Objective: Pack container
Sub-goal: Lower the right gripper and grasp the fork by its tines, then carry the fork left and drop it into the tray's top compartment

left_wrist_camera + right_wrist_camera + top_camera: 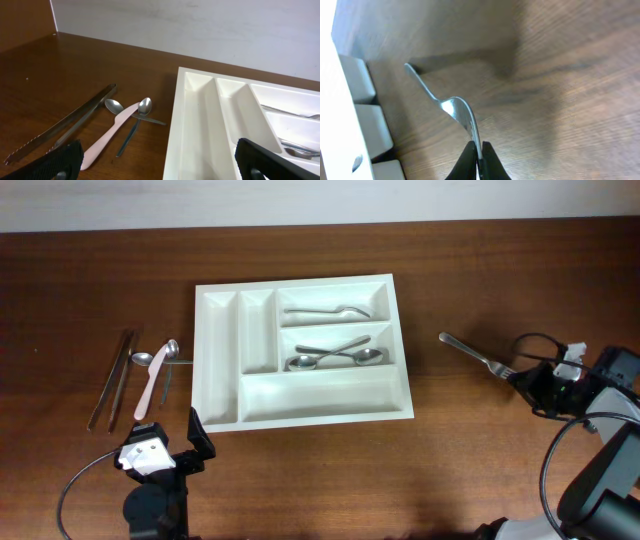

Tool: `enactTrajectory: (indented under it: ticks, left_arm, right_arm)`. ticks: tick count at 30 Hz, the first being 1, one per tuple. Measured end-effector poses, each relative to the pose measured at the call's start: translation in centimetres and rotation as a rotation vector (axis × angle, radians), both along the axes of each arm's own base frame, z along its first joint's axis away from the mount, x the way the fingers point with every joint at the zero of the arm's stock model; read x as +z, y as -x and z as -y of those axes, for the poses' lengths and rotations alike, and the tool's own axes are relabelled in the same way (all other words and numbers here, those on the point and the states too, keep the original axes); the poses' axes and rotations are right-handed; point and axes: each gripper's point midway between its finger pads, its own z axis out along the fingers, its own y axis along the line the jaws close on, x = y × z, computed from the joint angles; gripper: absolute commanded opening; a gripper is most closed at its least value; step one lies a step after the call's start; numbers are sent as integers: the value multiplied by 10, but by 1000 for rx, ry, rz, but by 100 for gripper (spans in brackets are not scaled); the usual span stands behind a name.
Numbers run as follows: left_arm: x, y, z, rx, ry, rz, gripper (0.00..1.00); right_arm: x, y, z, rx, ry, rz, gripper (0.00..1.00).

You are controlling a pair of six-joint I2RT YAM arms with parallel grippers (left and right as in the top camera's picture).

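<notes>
One white container (215, 360) was set at the middle of the worktop (90, 490), closer to its far edge than to its near one. Five compartments were counted in it: two narrow ones along its left side and three wide ones stacked to their right. One spoon (335, 311) was seen in the farthest wide compartment. Two crossed spoons (335, 356) were seen in the middle one.

Toward the left edge of the worktop, near the container, four loose things were counted. These were one pair of metal tongs (65, 125), one pink knife (112, 135) and two small spoons (144, 105) laid against the knife.

Toward the right edge, well apart from the container, one fork (455, 110) was clamped by its tines in the right pincer (477, 162). The fingers were pressed together on it, and the handle was pointed toward the container. The left pincer (159, 169) was spread wide apart by the near edge, close to the container's near left corner.
</notes>
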Motion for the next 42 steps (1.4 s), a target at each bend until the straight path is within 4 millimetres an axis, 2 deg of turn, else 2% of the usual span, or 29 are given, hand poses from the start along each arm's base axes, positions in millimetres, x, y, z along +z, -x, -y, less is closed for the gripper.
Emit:
enactTrajectory:
  ticks: [5, 12, 24, 31, 34, 39, 42]
  left_arm:
    - [0, 0, 0, 0, 0, 0, 99]
    - [0, 0, 0, 0, 0, 0, 99]
    - [0, 0, 0, 0, 0, 0, 99]
    - [0, 0, 0, 0, 0, 0, 99]
    - [0, 0, 0, 0, 0, 0, 99]
    - [0, 0, 0, 0, 0, 0, 99]
    - [0, 0, 0, 0, 0, 0, 99]
  right_arm:
    - [17, -19, -11, 72, 17, 62, 4]
    - [56, -55, -26, 178, 53, 188, 4]
    - [69, -62, -36, 220, 24, 242, 4]
    - [93, -77, -46, 272, 21, 318, 4]
    - [108, -89, -61, 321, 36, 363, 4]
    - [131, -109, -96, 417, 70, 449, 4]
    - [135, -117, -115, 450, 89, 469, 4]
